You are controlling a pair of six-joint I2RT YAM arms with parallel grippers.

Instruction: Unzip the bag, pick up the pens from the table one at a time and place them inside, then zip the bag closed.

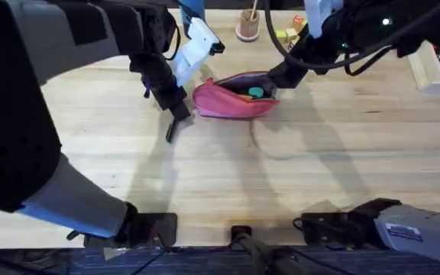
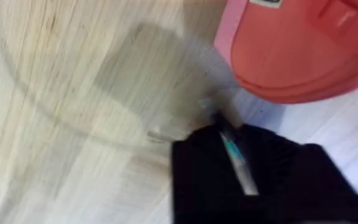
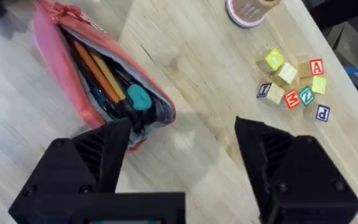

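Overhead, the left gripper (image 1: 176,114) is closing on a pen (image 1: 172,130) just beside the open pink bag (image 1: 220,103) on the table (image 1: 281,176). Left wrist view: its fingers (image 2: 197,180) are still closing around the pen (image 2: 232,149), bag (image 2: 303,56) close ahead. Right wrist view: the right gripper (image 3: 182,162) is spread wide, one finger (image 3: 114,149) above the bag's (image 3: 48,37) end.

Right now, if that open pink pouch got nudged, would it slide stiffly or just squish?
Probably squish. The bag is soft fabric, and its open mouth sags unevenly around the pens and pencils inside, so a push would likely dent it before moving it. It lies flat on the table, so it seems unlikely to roll. The contents may add some weight and spill if tipped.
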